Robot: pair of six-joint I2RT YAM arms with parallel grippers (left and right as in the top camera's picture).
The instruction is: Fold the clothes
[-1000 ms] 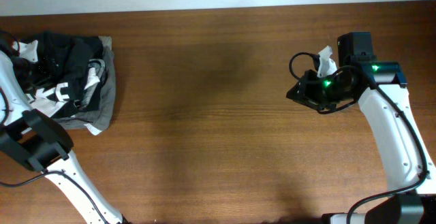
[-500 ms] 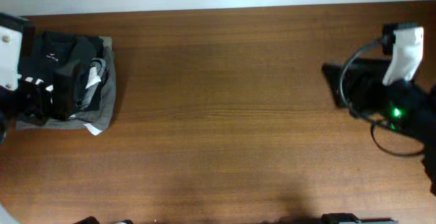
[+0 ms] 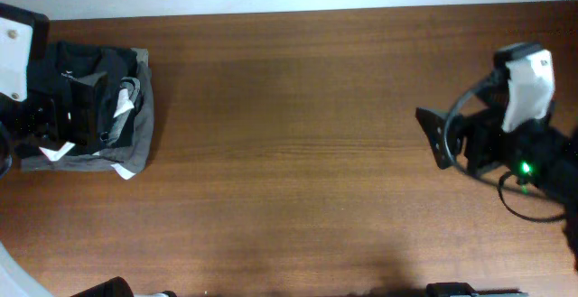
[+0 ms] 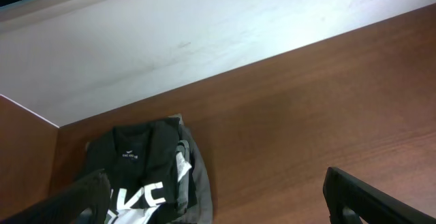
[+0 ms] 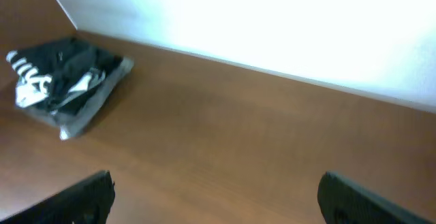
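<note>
**Clothes heaped at the table's left end; both grippers empty.**
The clothes (image 3: pixel 108 107), a black, white and grey heap, lie on the table (image 3: pixel 289 153) near the wall (image 4: pixel 204 33). The left gripper (image 4: pixel 218 207) hangs over the heap with its fingers spread wide. The right gripper (image 5: pixel 218 200), well apart at the right end, is likewise spread.

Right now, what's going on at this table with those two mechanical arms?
Two robot arms are here to fold clothes. A bundle of black and grey clothes lies at the back left corner of the wooden table. The left gripper hangs over that corner, wide open and holding nothing. The right gripper is at the right side, far from the bundle, also open and empty. I can't tell how neatly the bundle is folded.
</note>
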